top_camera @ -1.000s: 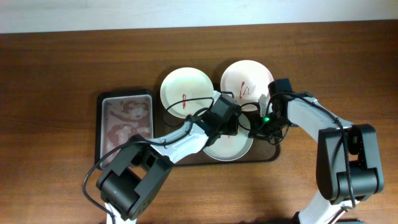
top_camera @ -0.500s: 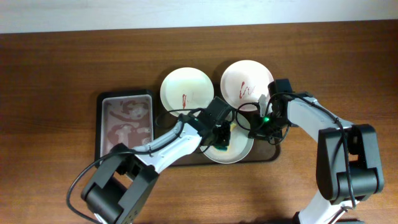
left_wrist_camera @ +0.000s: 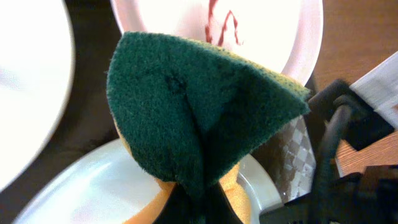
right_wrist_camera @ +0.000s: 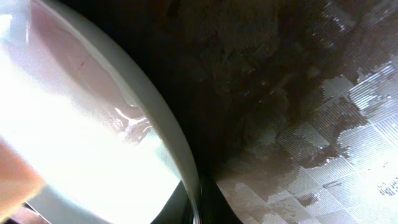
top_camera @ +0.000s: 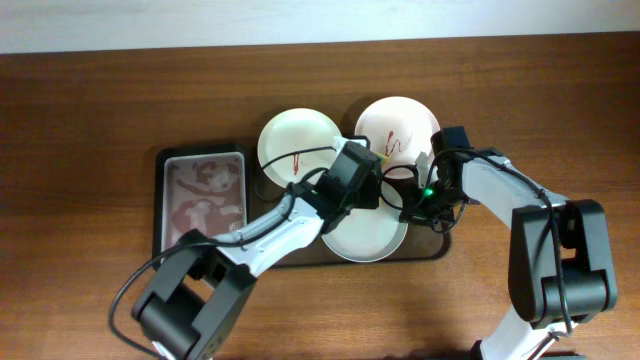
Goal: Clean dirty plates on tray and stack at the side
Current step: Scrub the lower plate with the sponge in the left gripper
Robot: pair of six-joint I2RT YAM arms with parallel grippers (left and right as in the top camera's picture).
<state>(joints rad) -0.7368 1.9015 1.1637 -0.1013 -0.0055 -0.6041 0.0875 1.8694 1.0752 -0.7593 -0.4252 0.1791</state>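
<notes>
Where the tray (top_camera: 437,240) comes closest to the robot, the pale mint-green plate (top_camera: 365,238) lies flat on it, and its visible surface looks plain and pale. The right gripper (top_camera: 413,206) is at that plate's right edge. The right wrist view shows its fingers (right_wrist_camera: 214,208) drawn narrow and pinching the thin rim, with wet, dark, textured tray floor beyond.

Just above the same plate's far edge, the left gripper (top_camera: 368,188) is clamped tight on a sponge (left_wrist_camera: 199,118), which has a dark green scouring face over a yellow body. The sponge is folded into a peak that points away from the fingers. Whether it touches the plate cannot be told.

Behind these sit the other two plates, both on the tray and nearly side by side. The left white plate (top_camera: 298,143) carries a short red streak near its near edge. The right white plate (top_camera: 397,128) has several red streaks around its middle (they show clearly in the left wrist view too, just past the sponge's tip).

Off to the left, on the left end of the brown tray, a smaller grey metal tray (top_camera: 203,200) rests, its inside mottled pinkish-brown.
</notes>
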